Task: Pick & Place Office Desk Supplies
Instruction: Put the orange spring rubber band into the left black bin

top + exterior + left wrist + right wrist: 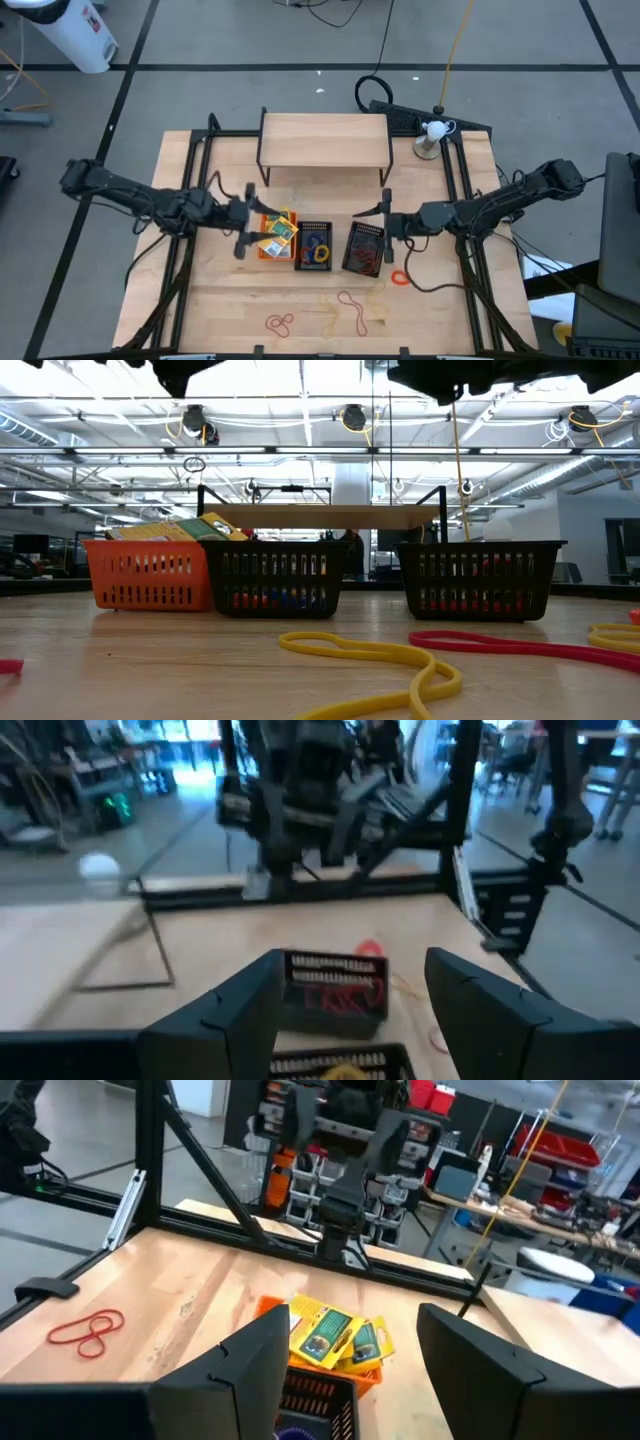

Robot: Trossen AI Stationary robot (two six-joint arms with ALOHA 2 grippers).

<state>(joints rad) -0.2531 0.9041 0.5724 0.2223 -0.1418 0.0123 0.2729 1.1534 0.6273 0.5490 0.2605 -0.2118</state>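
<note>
Though jaws agape, packs point(279, 229) beneath.

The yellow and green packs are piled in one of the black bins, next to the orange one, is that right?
Not quite. The yellow and green packs are piled in the orange bin, beside a black bin. The low view shows it plainly, and the high view agrees.

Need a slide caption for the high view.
Both open grippers, left and right, hover over three mesh bins.
</note>
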